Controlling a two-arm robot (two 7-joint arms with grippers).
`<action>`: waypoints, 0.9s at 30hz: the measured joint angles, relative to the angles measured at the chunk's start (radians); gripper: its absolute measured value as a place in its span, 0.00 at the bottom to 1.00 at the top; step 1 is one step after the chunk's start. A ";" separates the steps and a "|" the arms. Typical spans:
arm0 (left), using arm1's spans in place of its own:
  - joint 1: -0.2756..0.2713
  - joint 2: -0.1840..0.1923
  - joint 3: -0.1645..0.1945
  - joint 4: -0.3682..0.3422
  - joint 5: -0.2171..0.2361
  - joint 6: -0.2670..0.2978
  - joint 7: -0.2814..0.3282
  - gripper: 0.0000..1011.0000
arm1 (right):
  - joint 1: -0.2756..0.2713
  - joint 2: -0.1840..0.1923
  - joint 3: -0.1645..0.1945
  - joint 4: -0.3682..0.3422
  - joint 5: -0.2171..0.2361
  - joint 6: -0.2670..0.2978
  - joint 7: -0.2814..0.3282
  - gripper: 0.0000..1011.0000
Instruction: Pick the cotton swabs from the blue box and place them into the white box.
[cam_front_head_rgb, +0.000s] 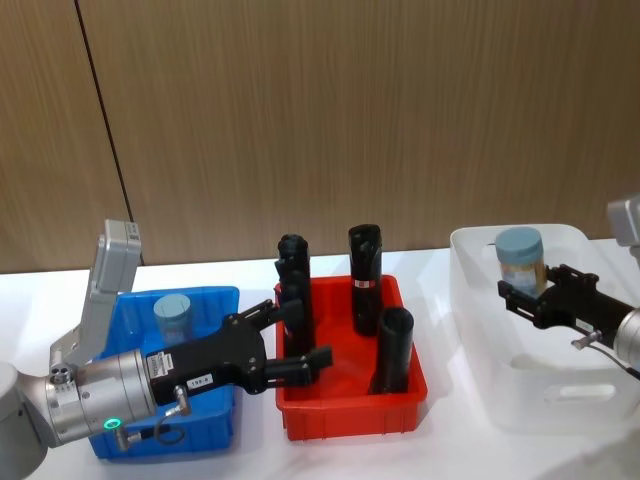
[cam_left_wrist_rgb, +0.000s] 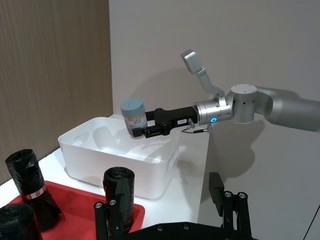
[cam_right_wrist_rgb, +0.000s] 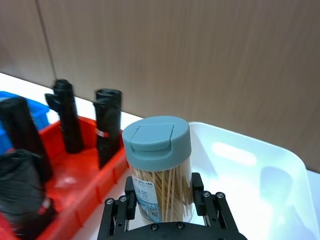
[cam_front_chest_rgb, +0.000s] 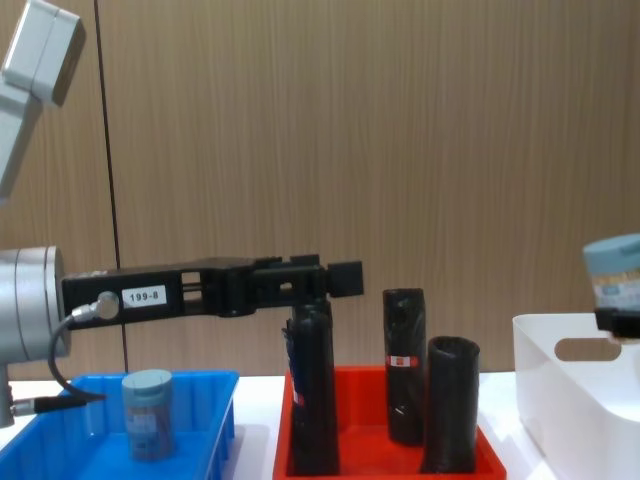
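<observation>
The right claw (cam_front_head_rgb: 525, 292) is clamped on a small clear cylindrical jar of cotton swabs (cam_front_head_rgb: 520, 256) with a flat pale grey-blue lid. It holds the jar upright in the air over the open top of the tall white plastic box (cam_front_head_rgb: 560, 405) with rounded corners, well clear of the box's floor. This looks like the placing step: the next move likely calls for parting the fingers to release the jar into the box. The left claw (cam_front_head_rgb: 295, 338) hovers empty with its fingers apart, above the edge where the shallow bright blue plastic box (cam_front_head_rgb: 215, 420) meets the red plastic tray (cam_front_head_rgb: 350, 415), close to the tall black rolls (cam_front_head_rgb: 365, 265). A second jar (cam_front_head_rgb: 172, 318) stands upright in the blue box on the white tabletop (cam_front_head_rgb: 200, 275), probably next to be picked.
</observation>
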 joint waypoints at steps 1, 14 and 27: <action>0.000 0.000 0.000 0.000 0.000 0.000 0.000 0.99 | 0.006 -0.002 0.000 0.013 -0.001 0.000 -0.002 0.64; 0.000 0.000 0.000 0.000 0.000 0.000 0.000 0.99 | 0.057 -0.013 0.005 0.126 -0.020 -0.002 -0.023 0.88; 0.002 0.000 0.002 -0.003 0.005 -0.001 0.012 0.99 | 0.049 -0.015 0.008 0.119 -0.021 -0.009 -0.037 0.99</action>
